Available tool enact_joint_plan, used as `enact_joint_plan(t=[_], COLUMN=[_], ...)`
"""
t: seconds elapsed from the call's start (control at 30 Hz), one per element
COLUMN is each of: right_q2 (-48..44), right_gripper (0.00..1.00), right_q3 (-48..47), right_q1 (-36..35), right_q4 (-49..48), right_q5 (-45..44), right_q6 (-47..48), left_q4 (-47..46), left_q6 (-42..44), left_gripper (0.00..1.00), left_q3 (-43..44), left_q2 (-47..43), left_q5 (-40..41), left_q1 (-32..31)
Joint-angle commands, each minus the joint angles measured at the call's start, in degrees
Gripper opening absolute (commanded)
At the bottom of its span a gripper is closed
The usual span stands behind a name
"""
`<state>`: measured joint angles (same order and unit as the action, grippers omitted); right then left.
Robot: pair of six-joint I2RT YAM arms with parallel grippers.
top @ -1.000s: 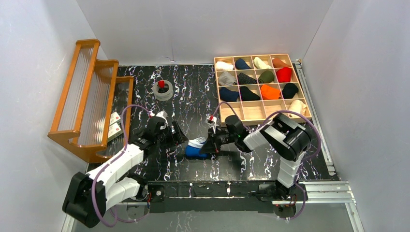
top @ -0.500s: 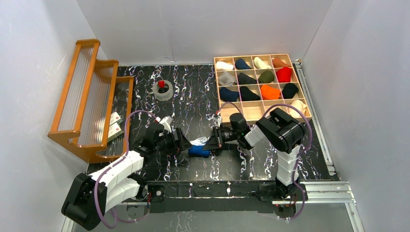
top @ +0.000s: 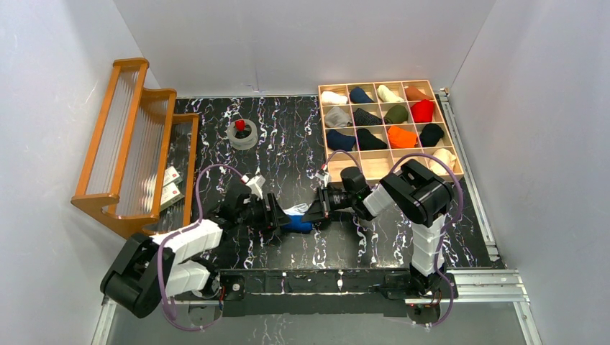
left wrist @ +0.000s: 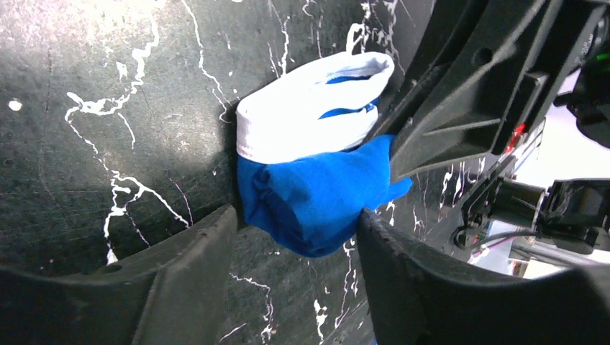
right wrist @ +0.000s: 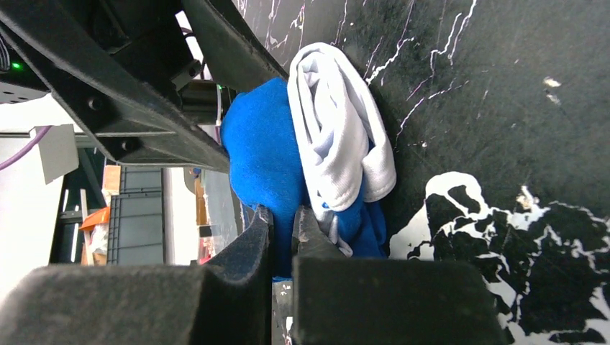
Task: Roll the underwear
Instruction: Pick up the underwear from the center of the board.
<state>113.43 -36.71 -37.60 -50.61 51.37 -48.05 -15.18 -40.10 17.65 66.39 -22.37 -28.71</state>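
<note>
Marbled table [top: 288,136]: rolled blue underwear [left wrist: 316,201] (white-banded), right end effector [right wrist: 283,215] pinching, left one [left wrist: 293,219] wide.

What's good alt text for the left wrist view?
A bundled-up pair of blue underwear with a white waistband lies on the black marbled table, between the open fingers of the left gripper. The right gripper comes in from the upper right, gripping the blue fabric.
</note>
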Motion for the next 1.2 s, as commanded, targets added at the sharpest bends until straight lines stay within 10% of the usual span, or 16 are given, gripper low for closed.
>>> enact_joint_plan(t=[0.0,0.13,0.57,0.9,1.17], right_q2=[4.1,1.73,-12.14,-27.89,-30.24], right_gripper=[0.1,0.17,0.71,0.75,0.69], right_q3=[1.57,1.06,-0.23,3.38,7.19], right_q1=[0.6,0.56,0.45,-0.36,-10.7], right_q4=[12.34,12.47,19.52,21.39,13.14], right_q5=[-7.25,-6.88,-10.66,-24.52,-22.77], right_q6=[2.71,4.55,20.12,39.54,73.45], left_q4=[0.29,4.41,10.42,14.1,14.83], left_q6=[-0.95,-1.98,1.2,3.67,3.82], left_gripper=[0.53,0.38,0.35,0.33,0.33], left_q3=[-0.49,0.35,6.08,9.49,11.22], left_q2=[3.93,7.19,15.1,16.14,16.59], left_q5=[5.66,10.85,10.05,8.62,7.09], left_q1=[-0.72,-0.98,-1.34,-1.35,-1.35])
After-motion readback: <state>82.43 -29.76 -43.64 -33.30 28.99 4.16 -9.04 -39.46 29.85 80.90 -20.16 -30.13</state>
